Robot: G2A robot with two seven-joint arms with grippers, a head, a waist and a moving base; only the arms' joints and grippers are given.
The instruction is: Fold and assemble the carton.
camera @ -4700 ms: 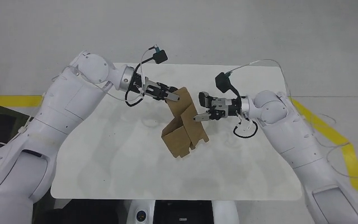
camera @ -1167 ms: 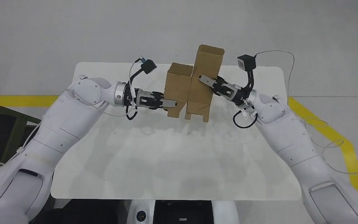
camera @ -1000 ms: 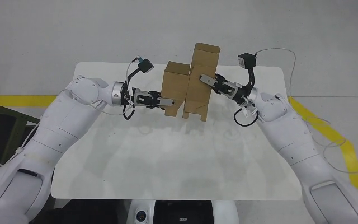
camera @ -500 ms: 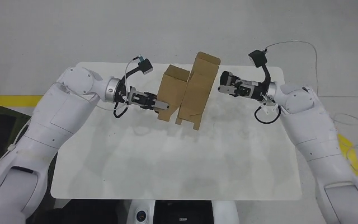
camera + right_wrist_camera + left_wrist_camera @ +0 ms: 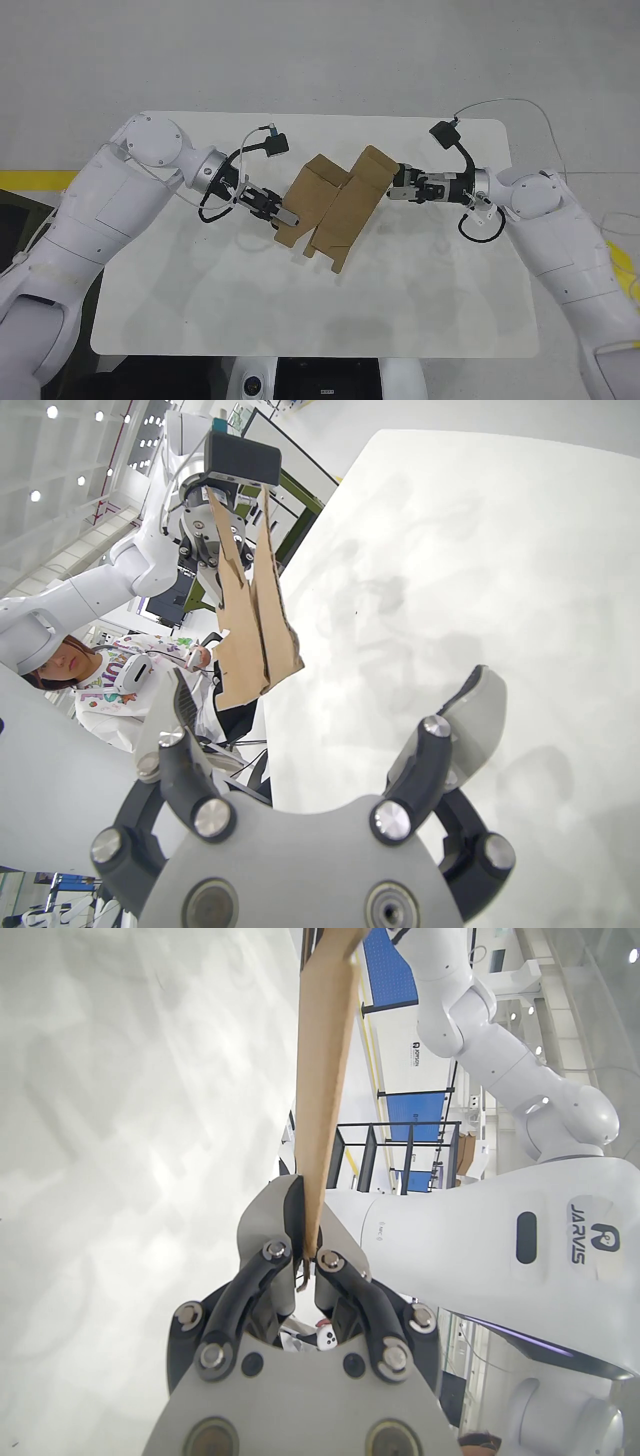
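White desk [image 5: 300,310]: bare surface at the near edge. Over its middle is the brown corrugated cardboard carton [image 5: 330,205], half-folded, panels splayed in a V, tilted. It appears to be held off the surface, probably so the flaps can swing free. Left gripper [image 5: 305,1248] is clamped on the thin lower edge of one panel. That's the single pinch point, so the carton hangs off that arm alone. Right gripper [image 5: 330,685] has its fingers spread wide with nothing between them. The carton's far end sits just ahead of it, roughly lined up with the opening. My read: the right arm is placed to grab or push the opposite panel. Contact there: can't tell.
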